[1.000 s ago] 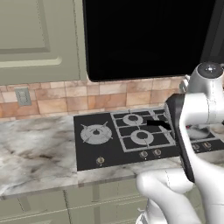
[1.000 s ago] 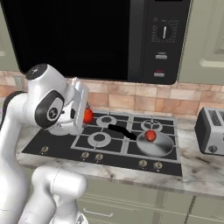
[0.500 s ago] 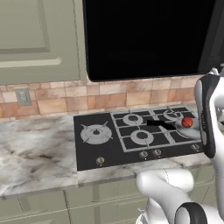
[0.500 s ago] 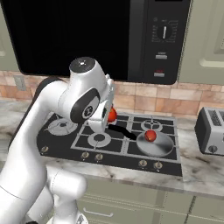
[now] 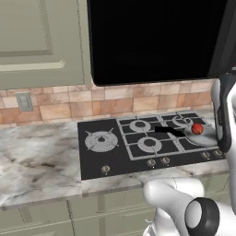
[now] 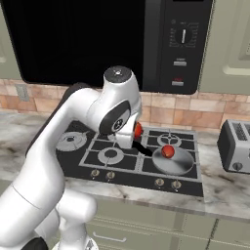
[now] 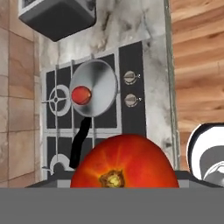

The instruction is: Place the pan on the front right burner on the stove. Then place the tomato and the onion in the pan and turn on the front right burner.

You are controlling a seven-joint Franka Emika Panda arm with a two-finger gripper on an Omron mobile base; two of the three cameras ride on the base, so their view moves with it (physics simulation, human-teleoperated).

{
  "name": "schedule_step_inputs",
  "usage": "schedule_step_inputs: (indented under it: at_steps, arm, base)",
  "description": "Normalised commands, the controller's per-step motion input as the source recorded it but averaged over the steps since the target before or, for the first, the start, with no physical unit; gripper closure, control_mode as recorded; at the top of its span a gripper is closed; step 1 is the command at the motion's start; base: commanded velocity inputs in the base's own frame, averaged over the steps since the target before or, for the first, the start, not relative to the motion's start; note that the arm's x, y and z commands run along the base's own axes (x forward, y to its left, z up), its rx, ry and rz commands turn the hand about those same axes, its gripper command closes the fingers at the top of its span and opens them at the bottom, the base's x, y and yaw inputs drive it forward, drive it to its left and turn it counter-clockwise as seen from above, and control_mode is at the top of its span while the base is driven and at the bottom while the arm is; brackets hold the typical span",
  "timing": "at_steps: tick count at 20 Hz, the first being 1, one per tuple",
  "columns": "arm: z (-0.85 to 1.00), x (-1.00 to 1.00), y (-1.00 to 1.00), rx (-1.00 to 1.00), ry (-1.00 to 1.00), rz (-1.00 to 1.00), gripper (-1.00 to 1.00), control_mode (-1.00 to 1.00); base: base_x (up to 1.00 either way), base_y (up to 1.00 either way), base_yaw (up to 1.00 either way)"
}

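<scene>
Stove (image 5: 110,154) as landmark, reading left to right.

- Left end of the stove: big star-shaped burner (image 5: 100,141), bare, not part of the job.
- Middle: two ringed burners under the grate, nothing on them. The arm crosses above this stretch in the right base view, with the gripper (image 6: 135,131) over the stove's middle, left of the pan.
- Gripper state: jaws spread fairly wide and closed around the tomato (image 7: 124,161). The tomato sits right at the fingers in the hand view, stem end toward the camera, and shows as a red ball beside the wrist in the right base view. I read that as held and airborne, not yet over the pan.
- Right end: pan (image 6: 172,160) sits on the front right burner, black handle pointing back toward the stove's centre. Step one looks done.
- In the pan: one red ball (image 6: 168,151), resting toward the back of the pan. By elimination I take it for the onion, but by colour alone I can't tell.
- Knobs (image 6: 167,183) along the stove's front edge: no flame visible at the front right burner, so I judge it off.

Left to do: carry the tomato right, drop it in the pan, then turn the front right burner's knob.
</scene>
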Motion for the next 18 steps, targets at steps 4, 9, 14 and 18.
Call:
schedule_step_inputs:
  at_steps: [4,9,14,18]
  arm:
    - [-0.29,0.24,-0.21,0.00,0.00,0.16,1.00,-1.00]
    - [-0.26,0.31,-0.19,0.00,0.00,0.18,1.00,-1.00]
    - [-0.29,0.26,-0.23,0.00,-0.01,0.22,1.00,-1.00]
    - [-0.26,0.13,-0.26,0.00,-0.04,0.24,1.00,-1.00]
  base:
    - [0.00,0.00,0.00]
    - [0.00,0.00,0.00]
    - [0.00,0.00,0.00]
    - [0.00,0.00,0.00]
